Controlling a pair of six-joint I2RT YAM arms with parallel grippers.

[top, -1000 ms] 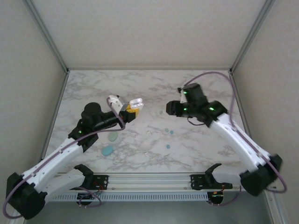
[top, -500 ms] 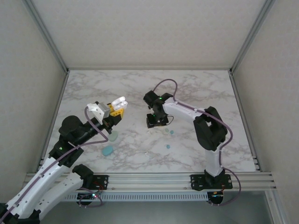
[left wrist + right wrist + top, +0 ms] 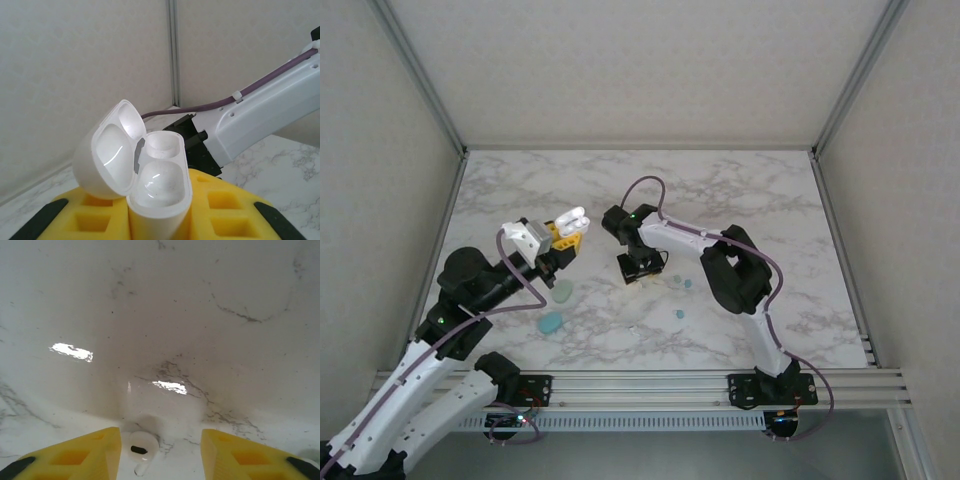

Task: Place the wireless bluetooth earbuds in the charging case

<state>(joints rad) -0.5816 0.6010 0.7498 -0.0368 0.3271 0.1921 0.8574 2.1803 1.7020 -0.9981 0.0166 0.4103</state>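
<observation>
Straddles white earbud [image 3: 142, 449] on worktop [image 3: 200, 315] with right pincer [image 3: 161, 458], part open, gripping nothing. Lies off-centre in the gap, stem pointing back at wrist, across closing line. Clamps open charging case [image 3: 160, 175] in shut left pincer [image 3: 563, 234], raised, well left of earbud.

White marble-patterned tabletop [image 3: 570, 190] with grey veining. Pale, lightly textured walls [image 3: 640, 70] enclose it on the left, right and far sides. Grey metal posts [image 3: 420, 75] run up both far corners. A slotted metal rail [image 3: 640, 385] spans the near edge. Bright light reflections [image 3: 71, 352] on the glossy tabletop.
</observation>
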